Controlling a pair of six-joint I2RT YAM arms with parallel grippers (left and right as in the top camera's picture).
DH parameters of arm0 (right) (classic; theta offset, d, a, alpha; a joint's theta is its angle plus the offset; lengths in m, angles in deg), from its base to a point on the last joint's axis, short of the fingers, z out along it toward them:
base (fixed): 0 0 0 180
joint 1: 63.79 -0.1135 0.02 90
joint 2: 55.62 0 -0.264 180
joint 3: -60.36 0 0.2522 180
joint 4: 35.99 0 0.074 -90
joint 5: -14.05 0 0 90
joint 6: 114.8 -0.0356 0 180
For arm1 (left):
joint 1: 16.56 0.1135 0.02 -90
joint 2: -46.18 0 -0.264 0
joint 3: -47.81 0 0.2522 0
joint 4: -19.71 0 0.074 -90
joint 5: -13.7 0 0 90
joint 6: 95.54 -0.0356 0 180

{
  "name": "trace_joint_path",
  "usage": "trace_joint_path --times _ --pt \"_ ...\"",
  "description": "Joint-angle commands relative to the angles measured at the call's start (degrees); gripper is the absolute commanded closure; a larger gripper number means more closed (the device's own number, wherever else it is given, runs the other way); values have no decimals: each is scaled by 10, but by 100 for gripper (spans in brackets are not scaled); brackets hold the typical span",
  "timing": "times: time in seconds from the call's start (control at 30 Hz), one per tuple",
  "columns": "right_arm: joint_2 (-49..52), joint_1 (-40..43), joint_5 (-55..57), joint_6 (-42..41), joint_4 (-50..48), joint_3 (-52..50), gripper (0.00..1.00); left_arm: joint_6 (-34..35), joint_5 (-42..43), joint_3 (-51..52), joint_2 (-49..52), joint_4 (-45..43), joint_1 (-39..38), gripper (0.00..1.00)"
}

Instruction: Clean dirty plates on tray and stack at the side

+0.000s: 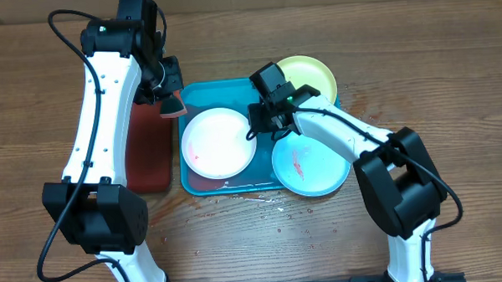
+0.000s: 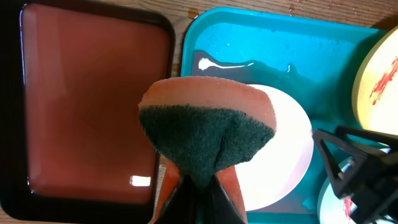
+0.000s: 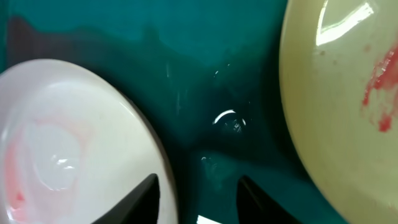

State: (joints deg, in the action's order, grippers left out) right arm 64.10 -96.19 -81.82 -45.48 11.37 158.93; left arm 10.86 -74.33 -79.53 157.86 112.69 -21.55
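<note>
The blue tray (image 1: 208, 96) holds three plates. The pinkish-white plate (image 1: 218, 143) lies at the left with faint pink smears; it also shows in the left wrist view (image 2: 283, 146) and the right wrist view (image 3: 68, 143). The yellow-green plate (image 1: 311, 71) at the back right has red smears (image 3: 348, 93). The pale teal plate (image 1: 312, 166) at the front right has a red smear. My left gripper (image 1: 171, 100) is shut on an orange sponge with a dark green scrub face (image 2: 206, 132), above the tray's left edge. My right gripper (image 3: 198, 194) is open, its fingers straddling the pinkish-white plate's right rim.
A smaller dark red tray with a black rim (image 1: 148, 153) lies left of the blue tray; it also shows in the left wrist view (image 2: 87, 99). A film of water lies on the blue tray floor (image 3: 217, 118). Small specks dot the table in front of the tray.
</note>
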Motion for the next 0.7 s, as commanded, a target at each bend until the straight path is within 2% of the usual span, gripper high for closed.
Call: trace_joint_path --times 0.0,0.2,0.23,0.27,0.33,0.5,0.63,0.67 --pt "19 -8 -34 35 -6 0 65 6 9 5 5 -3 -1 96" --pt "34 -23 -32 13 -2 0 77 5 9 7 5 -5 -2 96" --pt "36 -23 -31 3 -1 0 80 5 9 7 5 -5 -3 96" --pt "37 -23 -20 -25 2 0 91 5 9 7 5 -6 -4 96" --pt "37 -21 4 -63 8 0 96 5 9 7 5 -6 -7 96" --pt "37 -16 47 -170 42 0 96 3 8 17 5 -9 -21 96" --pt "37 -16 52 -202 58 0 96 3 8 58 5 -48 -35 96" --pt "37 -16 50 -205 61 0 96 3 8 89 5 -81 -42 96"
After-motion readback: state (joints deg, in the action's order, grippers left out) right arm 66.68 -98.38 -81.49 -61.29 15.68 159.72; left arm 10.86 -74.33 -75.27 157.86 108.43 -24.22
